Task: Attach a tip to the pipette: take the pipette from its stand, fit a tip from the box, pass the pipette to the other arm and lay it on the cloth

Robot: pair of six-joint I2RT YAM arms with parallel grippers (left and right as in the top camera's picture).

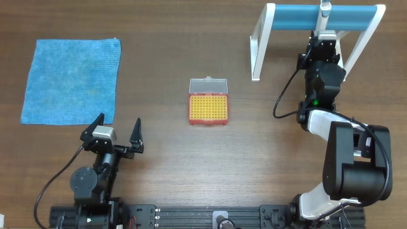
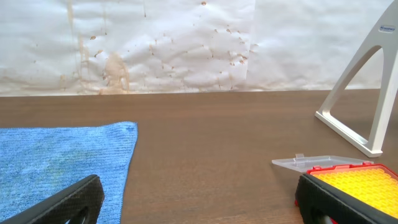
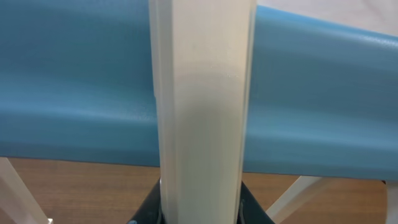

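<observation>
The white pipette (image 1: 325,9) hangs upright on the blue bar of its stand (image 1: 299,17) at the back right. My right gripper (image 1: 322,39) is up against the bar, and the pipette body (image 3: 202,112) runs between its fingers, which press on both sides of it in the right wrist view (image 3: 202,214). The red tip box (image 1: 208,109) stands mid-table with yellow tips showing and its clear lid folded back. My left gripper (image 1: 116,132) rests open near the front left, with the blue cloth (image 2: 56,162) and the tip box (image 2: 357,186) ahead of it.
The blue cloth (image 1: 71,81) lies flat at the back left. White stand legs (image 1: 257,51) reach down to the table right of the box. Bare wooden table lies between cloth, box and stand. A papered wall (image 2: 186,43) closes the far side.
</observation>
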